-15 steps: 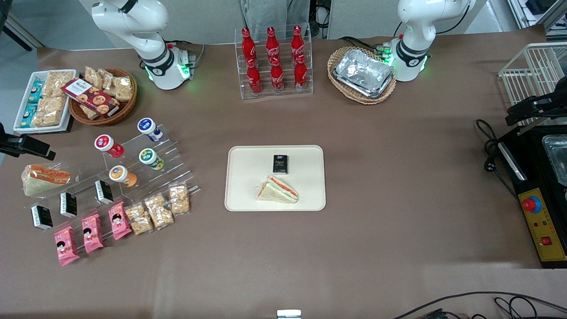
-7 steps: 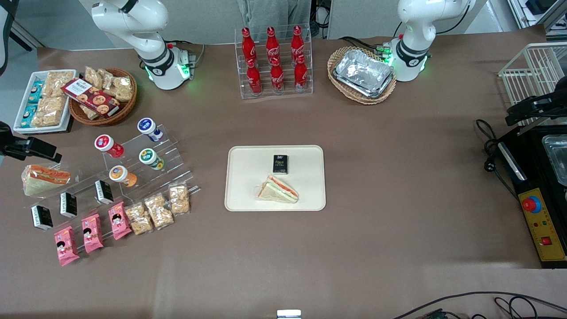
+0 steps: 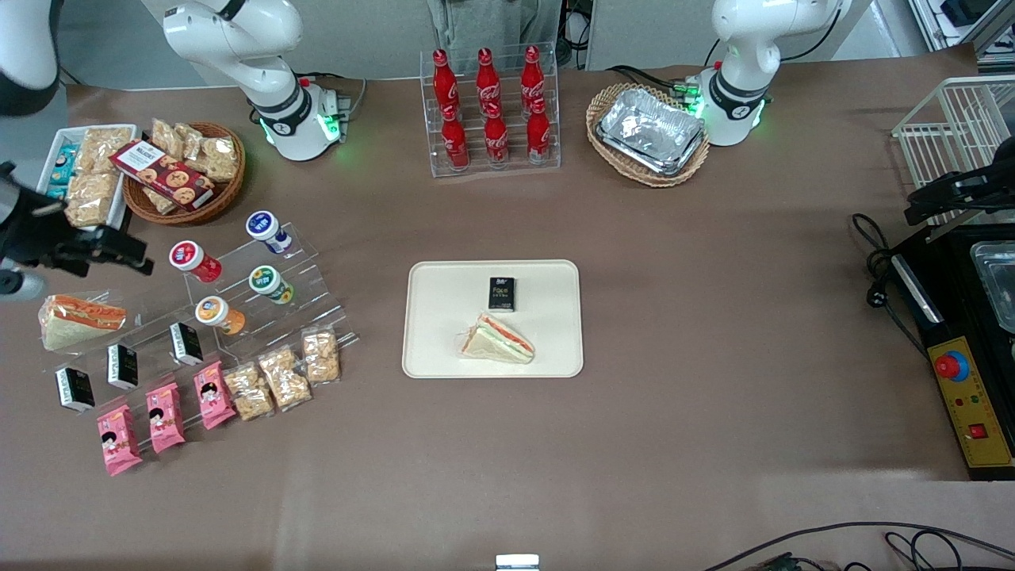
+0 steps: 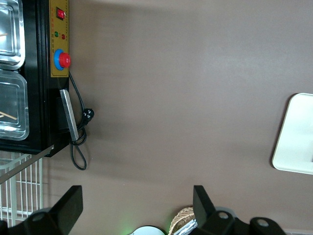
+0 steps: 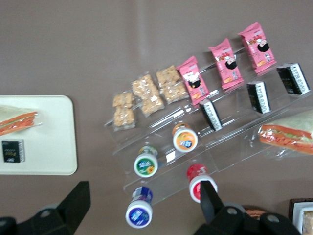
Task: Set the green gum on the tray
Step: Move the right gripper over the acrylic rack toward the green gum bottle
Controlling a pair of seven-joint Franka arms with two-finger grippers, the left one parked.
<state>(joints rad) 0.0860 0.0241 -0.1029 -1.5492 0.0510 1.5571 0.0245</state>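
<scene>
Green gum [image 3: 270, 284] sits tilted on the clear acrylic step rack [image 3: 262, 293], between the blue-lidded bottle [image 3: 266, 230] and the orange-lidded one [image 3: 220, 314], well apart from the cream tray [image 3: 428, 349] holding a sandwich [image 3: 498, 341] and a small black box [image 3: 501, 293]. Pincer [image 5: 145, 196] hangs above the rack toward the working arm's end of the bench, fingers spread wide, nothing in them. Looks like a light, rigid plastic bottle with a slick wrap, so I'd pinch across the round body just under the lid; the red-lidded bottle [image 3: 194, 261] and other neighbours are close.
</scene>
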